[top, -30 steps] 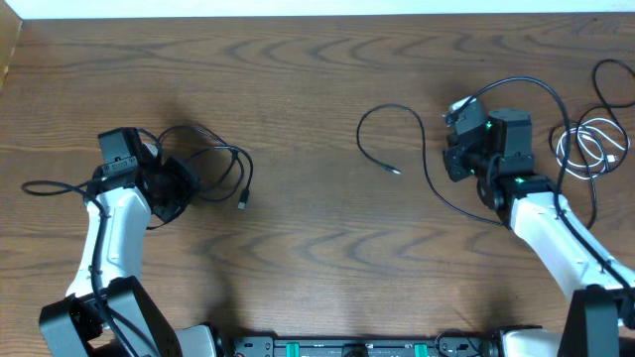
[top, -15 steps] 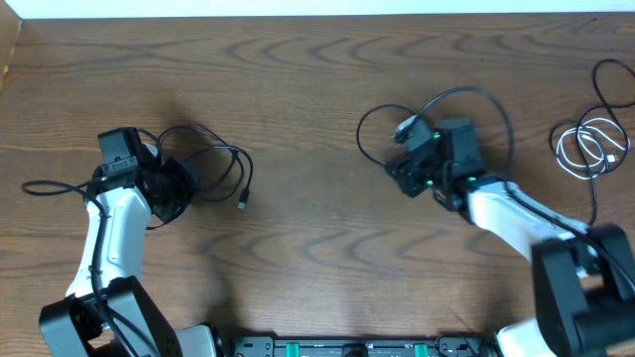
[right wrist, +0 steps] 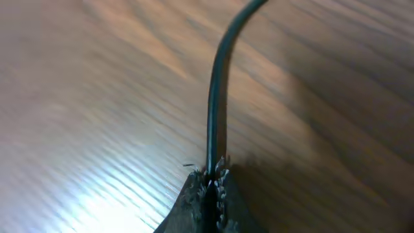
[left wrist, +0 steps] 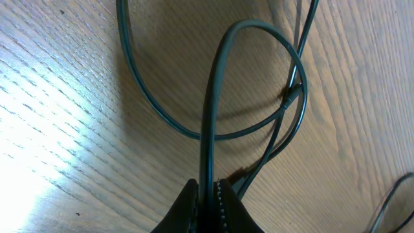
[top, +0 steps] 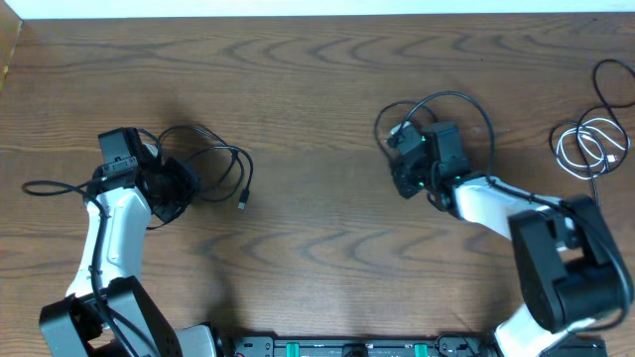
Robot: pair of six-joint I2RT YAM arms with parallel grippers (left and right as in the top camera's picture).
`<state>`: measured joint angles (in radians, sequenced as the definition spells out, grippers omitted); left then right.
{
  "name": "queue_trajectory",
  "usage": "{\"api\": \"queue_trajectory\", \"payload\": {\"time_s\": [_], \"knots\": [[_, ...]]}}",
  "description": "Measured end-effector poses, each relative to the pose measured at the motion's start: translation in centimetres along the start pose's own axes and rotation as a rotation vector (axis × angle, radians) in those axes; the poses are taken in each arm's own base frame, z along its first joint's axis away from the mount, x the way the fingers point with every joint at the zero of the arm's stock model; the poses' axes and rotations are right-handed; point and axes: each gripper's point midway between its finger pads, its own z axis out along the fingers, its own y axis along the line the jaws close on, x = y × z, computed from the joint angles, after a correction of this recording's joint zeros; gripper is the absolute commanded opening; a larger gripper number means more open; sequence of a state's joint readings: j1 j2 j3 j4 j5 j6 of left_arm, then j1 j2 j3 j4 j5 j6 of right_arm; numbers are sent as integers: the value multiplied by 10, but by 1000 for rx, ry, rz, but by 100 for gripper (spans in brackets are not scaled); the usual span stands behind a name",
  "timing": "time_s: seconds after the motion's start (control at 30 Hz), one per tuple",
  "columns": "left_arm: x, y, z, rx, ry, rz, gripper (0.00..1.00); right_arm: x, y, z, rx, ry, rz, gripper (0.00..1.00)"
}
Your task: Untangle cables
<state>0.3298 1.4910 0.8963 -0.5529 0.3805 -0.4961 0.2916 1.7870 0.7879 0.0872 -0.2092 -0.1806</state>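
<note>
In the left wrist view my left gripper [left wrist: 208,189] is shut on a black cable [left wrist: 213,97] that rises from the jaws and loops over the wood. Overhead, my left gripper [top: 184,190] sits beside that cable's tangle of loops [top: 213,159], whose plug end [top: 243,203] lies to the right. My right gripper [right wrist: 212,178] is pinched shut on a second black cable [right wrist: 217,97]. From above, my right gripper [top: 404,180] is right of centre, and the arm's own cable [top: 446,95] arches over the wrist. A coiled white cable [top: 585,149] lies at the far right.
Another black cord [top: 605,84] curls at the right edge above the white coil. A black strand [top: 45,185] trails left from the left arm. The table's far edge [top: 317,12] runs along the top.
My right arm has swung left across the table and its jaws, briefly apart, have shut on the black cable, dragging its loop along. The left arm and its cable have not moved.
</note>
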Motion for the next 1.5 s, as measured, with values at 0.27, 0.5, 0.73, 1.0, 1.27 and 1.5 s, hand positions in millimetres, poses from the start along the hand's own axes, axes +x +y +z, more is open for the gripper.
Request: {"api": "queue_trajectory", "payload": {"time_s": [0.27, 0.5, 0.73, 1.0, 1.27, 1.5], "knots": [[0, 0, 0, 1, 0, 0, 9, -19, -93, -93, 396, -54, 122, 1], [0, 0, 0, 0, 1, 0, 8, 26, -151, -146, 640, 42, 320, 1], [0, 0, 0, 0, 0, 1, 9, 85, -198, -163, 770, 120, 603, 73], [0, 0, 0, 0, 0, 1, 11, 90, -182, -135, 564, 99, 714, 99], [7, -8, 3, 3, 14, 44, 15, 41, -136, -110, 188, -50, 703, 99], [36, -36, 13, 14, 60, 182, 42, 14, -108, -102, 44, -102, 646, 99]]}}
